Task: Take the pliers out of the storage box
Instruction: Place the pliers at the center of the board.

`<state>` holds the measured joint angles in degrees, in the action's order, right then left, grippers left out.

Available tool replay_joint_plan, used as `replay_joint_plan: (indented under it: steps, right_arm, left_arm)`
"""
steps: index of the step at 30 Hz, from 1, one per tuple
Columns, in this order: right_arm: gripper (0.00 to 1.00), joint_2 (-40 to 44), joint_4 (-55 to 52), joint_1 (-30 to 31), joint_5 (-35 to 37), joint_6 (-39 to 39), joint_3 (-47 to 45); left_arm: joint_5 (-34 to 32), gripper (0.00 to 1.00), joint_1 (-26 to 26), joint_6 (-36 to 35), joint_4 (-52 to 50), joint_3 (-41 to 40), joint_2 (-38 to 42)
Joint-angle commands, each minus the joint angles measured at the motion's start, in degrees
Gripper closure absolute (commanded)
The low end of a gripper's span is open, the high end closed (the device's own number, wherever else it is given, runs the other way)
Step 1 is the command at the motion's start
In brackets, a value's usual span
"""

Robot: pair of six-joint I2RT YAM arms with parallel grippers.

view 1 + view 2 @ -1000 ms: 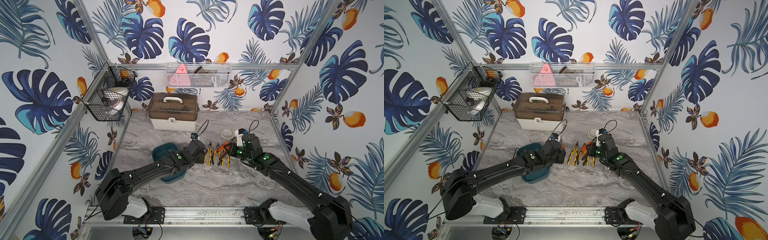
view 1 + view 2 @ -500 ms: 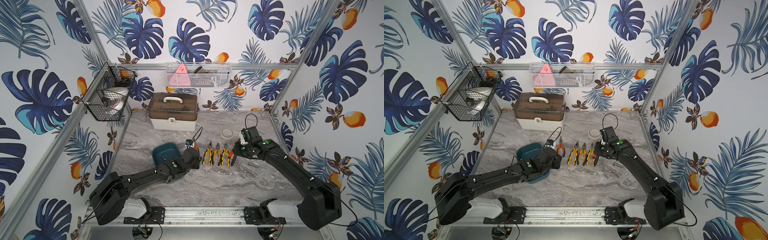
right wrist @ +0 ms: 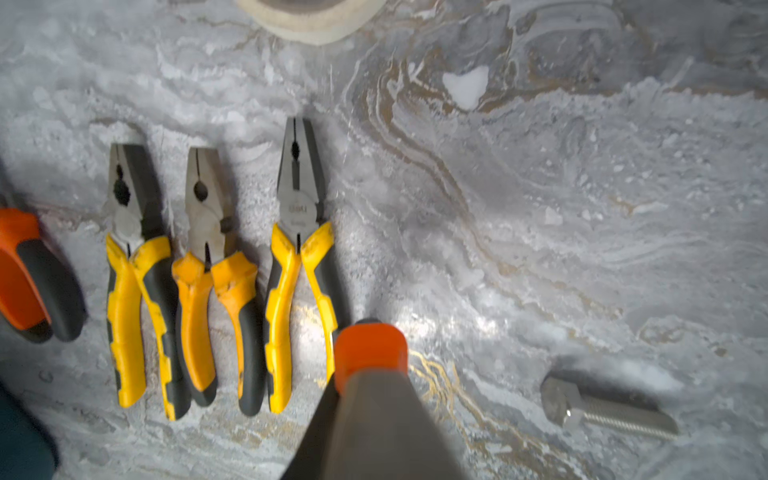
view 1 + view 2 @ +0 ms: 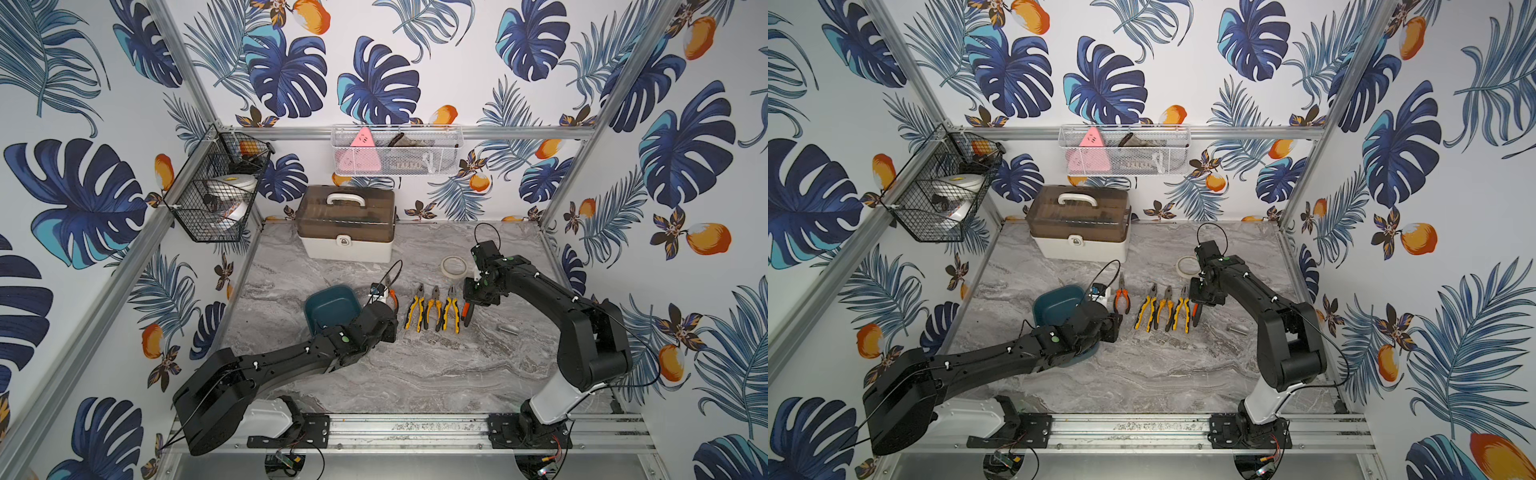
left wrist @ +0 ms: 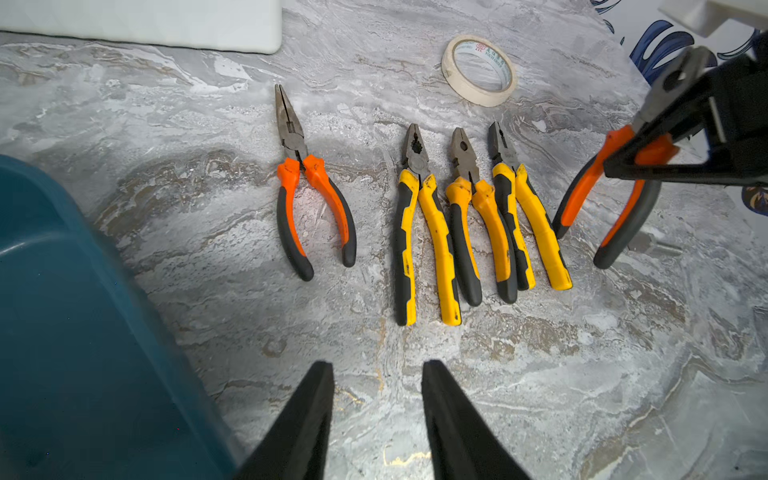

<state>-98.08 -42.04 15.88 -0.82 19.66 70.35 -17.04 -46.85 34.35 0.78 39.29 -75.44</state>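
We see a white case (image 4: 347, 245) with a brown lid. Nearer us, a tape roll (image 5: 478, 97) and a bolt (image 3: 602, 411) lie apart.

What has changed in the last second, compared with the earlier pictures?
The left gripper, open and empty, drew back from the long-nosed pliers, now uncovered on the table. The right arm folded upward; the right gripper stays shut on the orange pliers. The yellow pliers, storage box and tape roll did not move.
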Motion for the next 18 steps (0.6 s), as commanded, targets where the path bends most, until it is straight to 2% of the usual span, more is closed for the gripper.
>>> replay_joint_plan:
  steps: [1, 6, 15, 18]
  right_arm:
    - [0.9, -3.0, 2.71, -1.12, 0.08, -1.38, -0.63]
    - [0.89, -7.01, 7.59, -3.49, -1.01, -1.58, -1.75]
    - [0.91, -10.66, 7.43, -5.6, -6.41, -4.14, -0.78]
    - [0.86, -10.29, 6.91, -6.16, -6.35, -4.41, -0.68]
  left_arm:
    - [0.03, 0.56, 0.02, -1.49, 1.64, 0.05, -0.3]
    - [0.45, 0.56, 0.04, -1.65, 1.67, 0.35, -1.11]
    - [0.81, 0.57, 0.06, -1.87, 1.42, 0.94, -2.47]
    - [1.08, 0.57, 0.09, -1.9, 1.42, 1.06, -2.72]
